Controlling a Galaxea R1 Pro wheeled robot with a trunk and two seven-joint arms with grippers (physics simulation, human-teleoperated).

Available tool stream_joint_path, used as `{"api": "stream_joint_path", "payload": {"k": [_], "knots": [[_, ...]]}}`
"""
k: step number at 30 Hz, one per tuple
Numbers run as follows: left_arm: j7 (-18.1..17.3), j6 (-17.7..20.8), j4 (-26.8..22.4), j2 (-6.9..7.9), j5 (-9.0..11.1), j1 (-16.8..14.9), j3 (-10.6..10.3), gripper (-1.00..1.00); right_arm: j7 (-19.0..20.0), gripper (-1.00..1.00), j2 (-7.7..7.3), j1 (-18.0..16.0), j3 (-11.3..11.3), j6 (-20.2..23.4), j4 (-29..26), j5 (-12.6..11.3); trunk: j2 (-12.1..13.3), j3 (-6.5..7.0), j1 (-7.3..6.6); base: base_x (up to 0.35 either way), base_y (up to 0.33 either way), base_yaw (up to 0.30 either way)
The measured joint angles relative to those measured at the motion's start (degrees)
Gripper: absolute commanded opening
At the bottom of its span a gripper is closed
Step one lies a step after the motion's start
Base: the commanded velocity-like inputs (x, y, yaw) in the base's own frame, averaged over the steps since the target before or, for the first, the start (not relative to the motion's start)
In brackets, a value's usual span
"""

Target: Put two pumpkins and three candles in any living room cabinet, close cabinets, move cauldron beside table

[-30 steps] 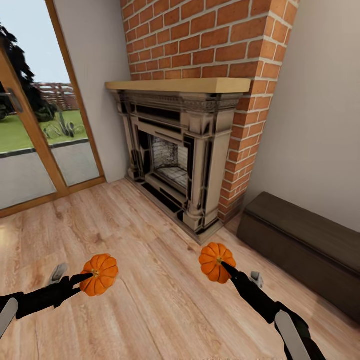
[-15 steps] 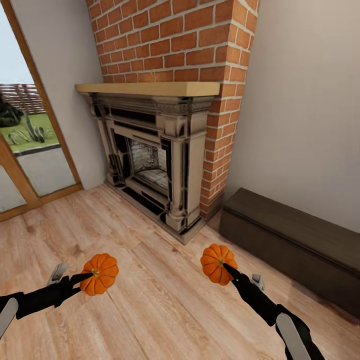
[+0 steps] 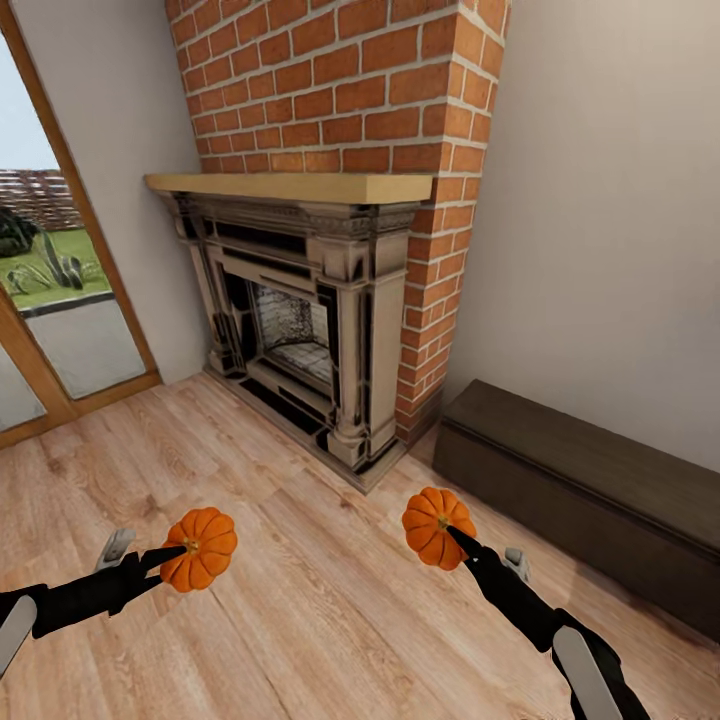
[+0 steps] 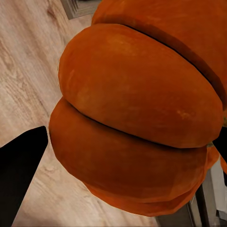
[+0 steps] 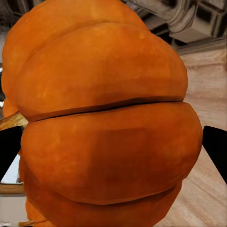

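Head view: fireplace (image 3: 300, 320) ahead, closed cabinet (image 3: 590, 500) right, floor between bare.

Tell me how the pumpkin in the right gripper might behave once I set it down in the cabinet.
The right pumpkin looks rigid and keeps its ribbed shape in the right gripper, so it probably won't deform. It is round but flattened, so it may roll if set on edge and should settle once flat. The smooth skin could slip.

Pale wood-plank floor (image 3: 320, 610), bearing the brick fireplace (image 3: 330, 330) and the long dark brown cabinet (image 3: 580, 500).
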Motion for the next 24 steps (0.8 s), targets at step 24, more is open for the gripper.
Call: {"api": "stream_joint_path", "payload": {"k": [24], "knots": [[0.0, -0.3, 0.0, 0.0, -0.3, 0.0, 0.1, -1.0, 0.0, -1.0, 0.0, 0.0, -0.1, -0.1, 1.4, 0.2, 2.0, 2.22, -1.1, -0.016, 0.0, -0.228]]}}
